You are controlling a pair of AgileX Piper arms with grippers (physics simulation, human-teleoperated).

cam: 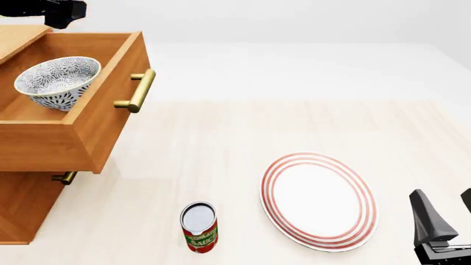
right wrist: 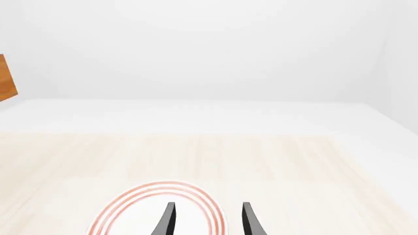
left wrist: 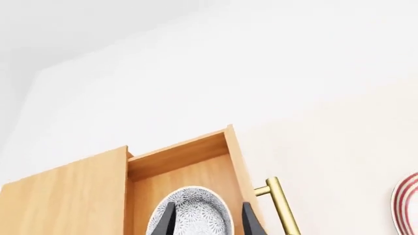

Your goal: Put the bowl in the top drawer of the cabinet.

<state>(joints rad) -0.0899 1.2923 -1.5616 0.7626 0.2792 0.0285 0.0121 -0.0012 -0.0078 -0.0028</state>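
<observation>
The blue-grey speckled bowl [cam: 57,83] rests inside the pulled-out top drawer [cam: 44,146] of the light-brown cabinet [cam: 22,210] at the table's left. In the left wrist view the bowl [left wrist: 193,215] lies on the drawer [left wrist: 189,161] floor, seen between the spread dark fingers of my left gripper [left wrist: 209,203], which is open and hovers above it. In the front view only a dark part of the left arm [cam: 63,11] shows, above the drawer's back. My right gripper [cam: 444,201] stands open at the near right, holding nothing.
The drawer's brass bar handle [cam: 136,91] juts toward the table's middle; the lower drawer's small handle [cam: 65,178] shows beneath. A large red-ringed plate [cam: 318,200] lies right of centre, to the left of the right gripper [right wrist: 209,204]. A red tomato sauce can [cam: 199,227] stands near the front.
</observation>
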